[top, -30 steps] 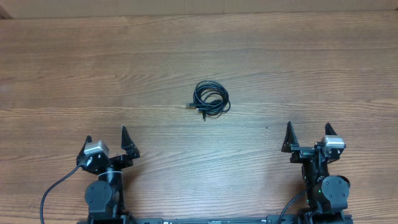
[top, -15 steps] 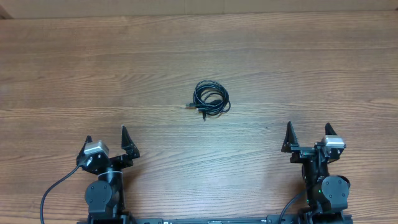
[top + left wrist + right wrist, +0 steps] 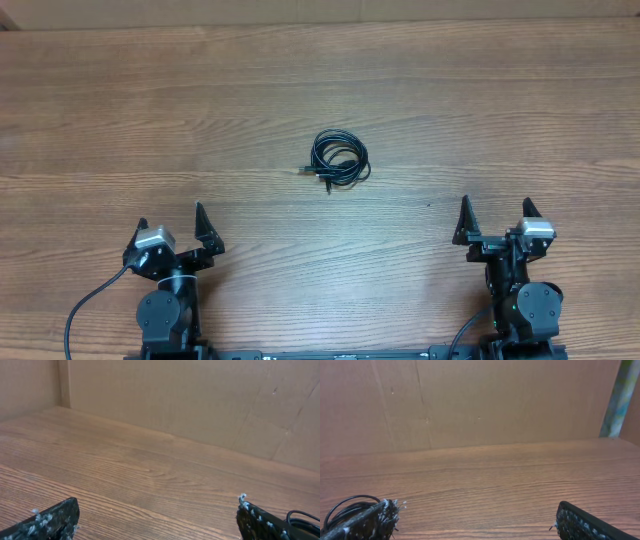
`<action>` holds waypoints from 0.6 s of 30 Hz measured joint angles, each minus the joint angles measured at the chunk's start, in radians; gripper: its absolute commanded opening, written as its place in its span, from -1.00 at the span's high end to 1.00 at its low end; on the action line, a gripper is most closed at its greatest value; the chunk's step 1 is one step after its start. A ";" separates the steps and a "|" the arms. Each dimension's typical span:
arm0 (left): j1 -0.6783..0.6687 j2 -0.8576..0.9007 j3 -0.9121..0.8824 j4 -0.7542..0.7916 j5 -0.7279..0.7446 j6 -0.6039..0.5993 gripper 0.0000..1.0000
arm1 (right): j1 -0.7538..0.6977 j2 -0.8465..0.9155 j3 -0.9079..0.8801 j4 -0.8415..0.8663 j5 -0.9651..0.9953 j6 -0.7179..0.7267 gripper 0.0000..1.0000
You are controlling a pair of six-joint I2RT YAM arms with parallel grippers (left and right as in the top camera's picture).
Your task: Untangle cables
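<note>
My left gripper sits at near-left of the table, jaws spread wide, nothing in them; the cables lie mid-table as one small tight coil, plug ends poking out its left side, well apart from both arms; my right gripper is near-right, likewise spread and empty. Risk, my judgement: both wires are thin and wound together, so a pinch on the coil likely catches both strands and drags the bundle or tightens the tangle. Wire lying flat on wood could also slip my fingers.
</note>
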 measured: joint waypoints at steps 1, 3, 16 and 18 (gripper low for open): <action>0.000 0.000 0.000 0.000 0.000 0.000 -1.00 | 0.000 0.000 0.000 0.000 0.000 0.000 -1.00; 0.000 0.000 0.000 0.000 0.000 0.000 -1.00 | 0.000 0.000 0.000 0.000 0.000 0.000 -1.00; 0.000 0.000 0.000 -0.001 0.001 0.000 -0.99 | 0.000 0.000 0.000 -0.002 -0.110 0.034 -1.00; 0.000 0.000 0.000 0.000 0.002 0.000 -1.00 | 0.000 0.000 0.000 0.006 -0.150 0.039 -1.00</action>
